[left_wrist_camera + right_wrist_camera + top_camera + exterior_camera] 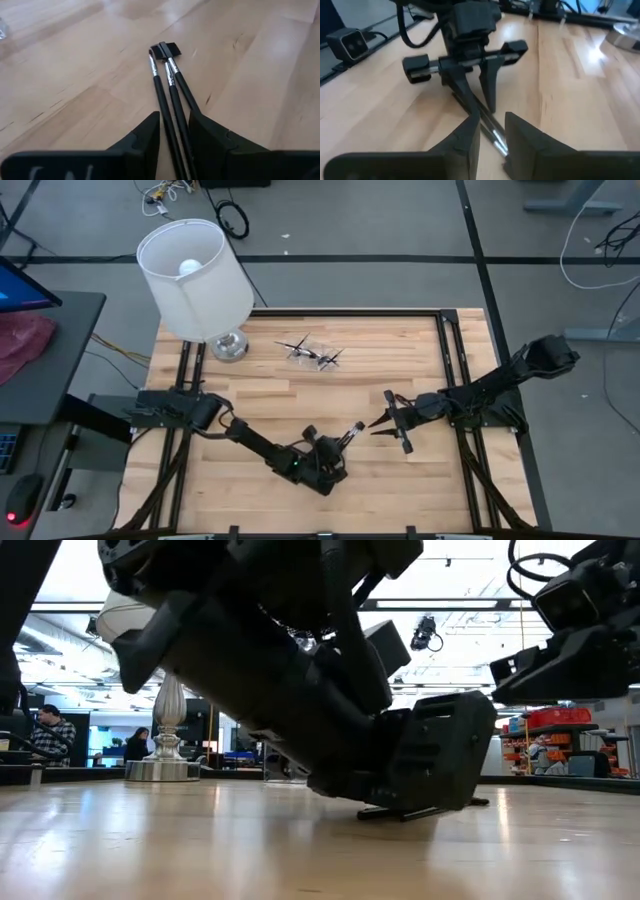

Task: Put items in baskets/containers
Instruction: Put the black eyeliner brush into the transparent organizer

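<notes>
Three thin dark makeup brushes (170, 95) with silver ferrules stick forward out of my left gripper (174, 117), which is closing on them low over the table's near middle (345, 443). Their bristle ends (161, 50) are down at the wood. My right gripper (378, 425) hovers just right of those ends. Its fingers (465, 140) stand slightly apart with nothing between them, and the brushes (492, 132) show below the gap. The clear container (312, 352), with dark brushes in it, sits on the table at the far middle. My left gripper does not yet pinch the three handles (177, 122); its two fingers stand apart over them. The fingers slant down from the table's near left, and the brushes run forward past the fingertips, along the fingers rather than across them. Whether the bristle ends touch the wood I cannot tell.
A white-shaded lamp (195, 275) stands on a metal foot (230, 345) at the far left, close to the container. Black frame rails (450, 380) run along the table's sides. Bare wood (250, 395) lies between the container and the grippers. People sit in the room behind (45, 730).
</notes>
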`<act>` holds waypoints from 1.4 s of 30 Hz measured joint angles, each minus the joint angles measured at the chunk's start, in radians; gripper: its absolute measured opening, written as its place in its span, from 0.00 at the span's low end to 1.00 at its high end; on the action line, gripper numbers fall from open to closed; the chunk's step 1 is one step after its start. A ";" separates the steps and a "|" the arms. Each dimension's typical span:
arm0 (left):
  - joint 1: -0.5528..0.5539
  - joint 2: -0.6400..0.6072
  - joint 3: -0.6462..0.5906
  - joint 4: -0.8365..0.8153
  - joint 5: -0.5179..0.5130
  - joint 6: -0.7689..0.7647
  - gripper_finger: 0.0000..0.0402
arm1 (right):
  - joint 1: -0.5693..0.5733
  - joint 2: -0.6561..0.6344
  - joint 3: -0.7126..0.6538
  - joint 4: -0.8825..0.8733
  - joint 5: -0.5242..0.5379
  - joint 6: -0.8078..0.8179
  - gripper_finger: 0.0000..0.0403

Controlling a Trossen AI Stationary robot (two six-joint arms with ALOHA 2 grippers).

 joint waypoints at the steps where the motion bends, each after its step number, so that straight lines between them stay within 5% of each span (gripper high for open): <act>1: 0.005 0.000 0.000 -0.006 0.016 -0.001 0.27 | 0.000 0.002 0.000 -0.008 0.008 0.003 0.23; 5: 0.030 -0.006 0.003 -0.052 0.099 -0.043 0.17 | -0.002 0.004 0.000 -0.020 0.040 -0.024 0.23; 12: 0.051 -0.007 0.003 -0.056 0.083 -0.004 0.06 | -0.009 0.004 0.001 0.018 0.093 -0.108 0.25; 22: 0.064 -0.038 -0.005 -0.081 0.081 0.082 0.00 | -0.103 0.156 0.002 0.076 0.078 -0.104 0.51; 29: 0.099 -0.042 -0.005 -0.079 0.120 0.112 0.00 | -0.194 0.376 0.061 0.175 -0.100 -0.171 0.56; 37: 0.101 -0.040 -0.007 -0.039 0.116 0.183 0.00 | -0.279 0.569 0.178 0.180 -0.212 -0.254 0.49; 42: 0.081 -0.039 -0.007 -0.040 0.052 0.183 0.00 | -0.355 0.614 0.184 0.178 -0.379 -0.239 0.43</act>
